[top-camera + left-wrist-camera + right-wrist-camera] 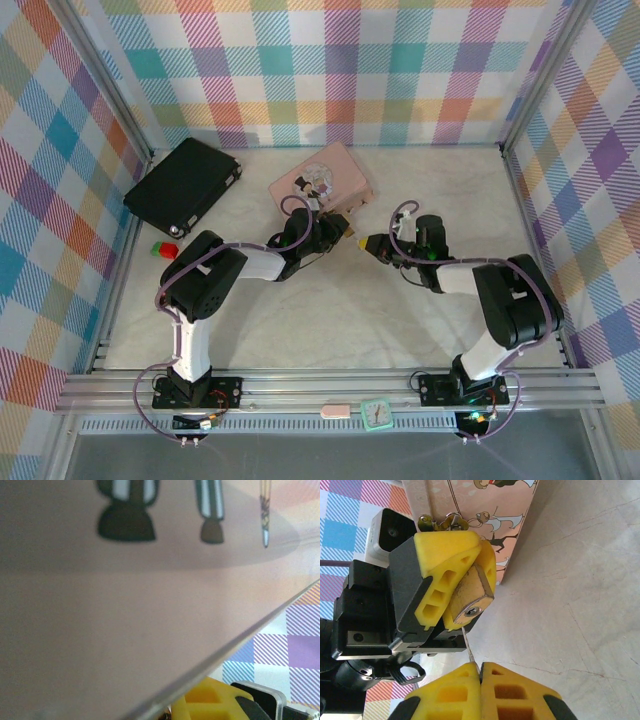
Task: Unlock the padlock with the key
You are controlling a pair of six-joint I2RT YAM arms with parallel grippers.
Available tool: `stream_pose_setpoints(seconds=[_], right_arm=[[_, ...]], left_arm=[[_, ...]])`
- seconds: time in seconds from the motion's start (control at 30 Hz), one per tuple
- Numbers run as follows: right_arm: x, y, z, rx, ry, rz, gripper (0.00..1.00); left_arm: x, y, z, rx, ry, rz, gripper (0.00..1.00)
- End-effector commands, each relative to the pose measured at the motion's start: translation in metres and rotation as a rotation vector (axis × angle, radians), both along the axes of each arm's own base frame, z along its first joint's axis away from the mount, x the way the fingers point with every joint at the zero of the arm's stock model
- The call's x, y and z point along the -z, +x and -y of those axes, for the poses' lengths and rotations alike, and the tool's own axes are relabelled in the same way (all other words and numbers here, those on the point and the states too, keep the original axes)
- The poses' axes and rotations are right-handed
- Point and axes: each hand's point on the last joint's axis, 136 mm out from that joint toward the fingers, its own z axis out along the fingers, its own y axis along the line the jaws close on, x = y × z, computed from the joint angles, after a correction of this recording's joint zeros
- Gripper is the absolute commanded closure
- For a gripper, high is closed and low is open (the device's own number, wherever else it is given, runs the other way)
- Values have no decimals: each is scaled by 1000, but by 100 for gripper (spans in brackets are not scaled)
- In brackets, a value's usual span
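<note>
The brass padlock is clamped between the yellow fingers of my left gripper, which is shut on it. Its keyhole face points toward the right wrist camera. A thin silver loop shows above those fingers, by the gold clasp of the pink tin. My right gripper is shut on the thin silver key. The key's blade points up at the padlock, with its tip just below and left of the keyhole, outside it. In the top view the right gripper faces the left one closely. One yellow finger peeks under the tin's side.
The pink tin lies just behind the two grippers. A black case sits at the back left. Small red and green blocks lie by the left wall. Bare tabletop stretches in front of the grippers.
</note>
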Motion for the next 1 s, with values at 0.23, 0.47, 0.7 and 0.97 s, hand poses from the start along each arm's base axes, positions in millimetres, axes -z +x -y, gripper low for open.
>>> stream_pose_setpoints(seconds=[0.23, 0.47, 0.7, 0.97], right_arm=[[-10, 10, -4, -12, 47, 37, 100], [-12, 13, -7, -19, 58, 36, 100], [-12, 15, -9, -21, 76, 33, 100], [-14, 16, -12, -33, 86, 36, 100]], left_arm=[[-27, -7, 8, 39, -105, 13, 100], [-28, -7, 8, 41, -110, 14, 100], [-31, -7, 10, 46, -116, 17, 100], [-34, -8, 12, 53, -123, 20, 100]])
